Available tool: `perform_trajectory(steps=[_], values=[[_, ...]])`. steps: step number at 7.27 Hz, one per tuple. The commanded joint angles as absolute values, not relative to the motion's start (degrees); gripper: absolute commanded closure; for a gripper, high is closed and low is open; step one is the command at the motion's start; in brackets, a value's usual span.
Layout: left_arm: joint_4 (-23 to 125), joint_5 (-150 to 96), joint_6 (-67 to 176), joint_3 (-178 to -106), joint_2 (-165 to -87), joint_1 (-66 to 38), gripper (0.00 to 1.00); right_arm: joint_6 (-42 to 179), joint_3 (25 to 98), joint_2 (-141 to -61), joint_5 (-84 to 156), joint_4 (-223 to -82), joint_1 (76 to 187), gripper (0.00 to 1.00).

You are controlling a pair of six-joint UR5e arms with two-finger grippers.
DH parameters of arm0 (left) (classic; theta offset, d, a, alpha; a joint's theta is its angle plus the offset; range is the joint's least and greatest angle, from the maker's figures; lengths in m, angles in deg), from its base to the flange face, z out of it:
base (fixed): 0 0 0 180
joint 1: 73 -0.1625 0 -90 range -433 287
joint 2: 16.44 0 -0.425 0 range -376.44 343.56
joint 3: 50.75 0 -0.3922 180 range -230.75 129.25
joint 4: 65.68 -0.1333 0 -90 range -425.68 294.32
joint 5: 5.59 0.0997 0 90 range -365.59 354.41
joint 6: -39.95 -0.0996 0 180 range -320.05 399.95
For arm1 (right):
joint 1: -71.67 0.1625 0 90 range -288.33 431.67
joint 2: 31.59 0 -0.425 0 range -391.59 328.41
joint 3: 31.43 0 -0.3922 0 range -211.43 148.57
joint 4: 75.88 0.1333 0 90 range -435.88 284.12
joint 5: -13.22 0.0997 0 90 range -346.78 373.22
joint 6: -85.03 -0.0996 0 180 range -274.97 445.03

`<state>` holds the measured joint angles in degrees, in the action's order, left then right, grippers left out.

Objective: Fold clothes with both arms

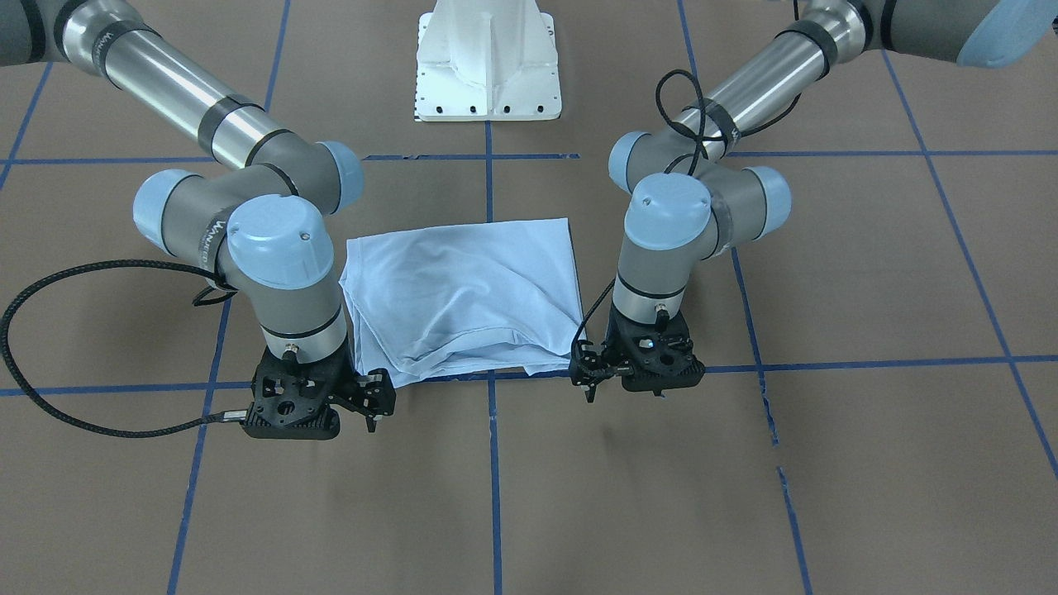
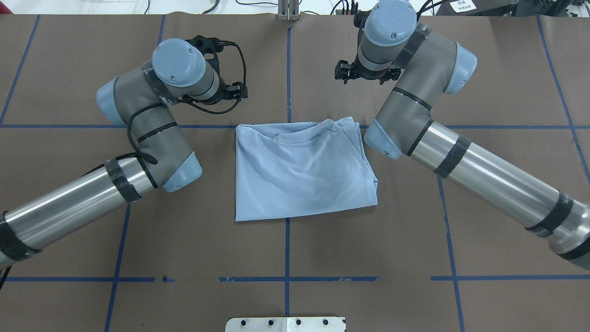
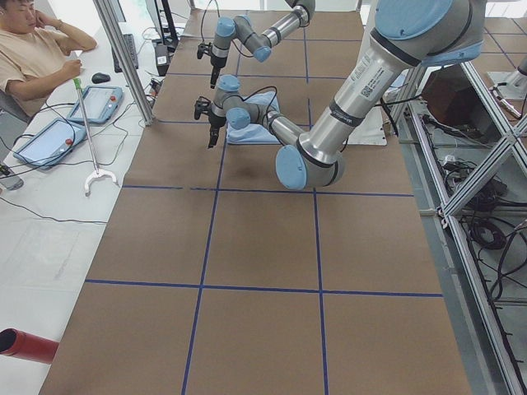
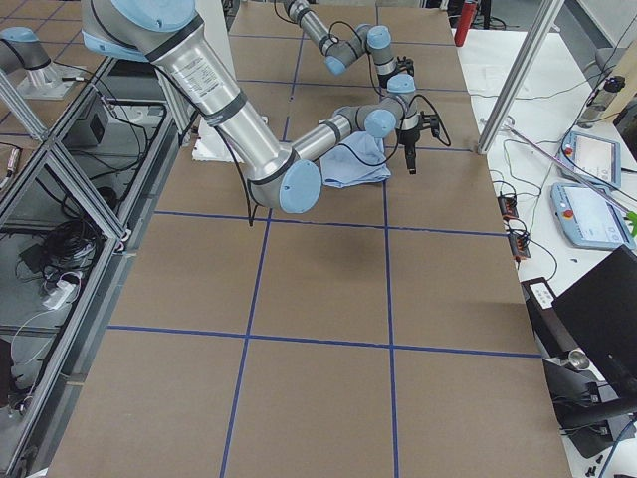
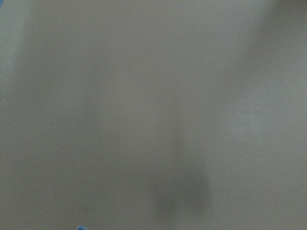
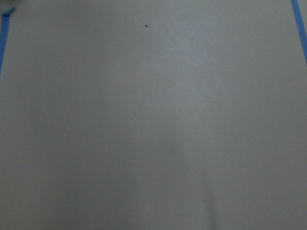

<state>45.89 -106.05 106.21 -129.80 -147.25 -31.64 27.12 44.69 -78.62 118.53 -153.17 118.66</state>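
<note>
Left gripper (image 1: 588, 373): hangs off the cloth, at the shirt's far edge (the side away from the robot base) by the corner on the robot's left; fingertips point down at the table. The fingers are wide open and hold nothing; no cloth is between them.

Right gripper (image 1: 374, 405): mirrors it at the far corner on the robot's right, just outside the hem, above bare table. Its fingers are also wide open and empty.

Wrist views: both show only plain brown table and scraps of blue tape; no fabric, which fits both grippers being beyond the shirt's edge.

T-shirt (image 2: 299, 170): light blue, already folded into a rough rectangle, lying between the two arms. From each gripper it lies inward and back toward the base. The far edge is rumpled, with layers bunched; the near edge lies flat.

Long axis: side to side, between the two arms.

Nearer arm: neither; both grippers sit about equally close to their own far corners.

Next move, as I judge it: each gripper would need to come inward onto its corner.

Writing: lettering on the right arm's (image 1: 248, 240) wrist housing, too small to read surely; a label on the left arm (image 3: 362, 82), unreadable.
</note>
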Motion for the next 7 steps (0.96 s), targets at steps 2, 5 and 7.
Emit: perform_trajectory(steps=[2,5,7], values=[[31.48,-107.98,94.04,-156.84,-135.13,-29.07,0.0,48.46,58.96,-90.88,129.82,-162.57,130.51,0.0],[29.51,-120.34,72.29,-171.64,-116.09,-15.75,0.0,73.09,65.76,-108.79,143.55,-165.17,147.22,0.0],[29.33,-129.03,55.23,-171.87,-108.49,-2.49,0.0,79.92,67.87,-119.86,145.04,-165.35,156.01,0.0]])
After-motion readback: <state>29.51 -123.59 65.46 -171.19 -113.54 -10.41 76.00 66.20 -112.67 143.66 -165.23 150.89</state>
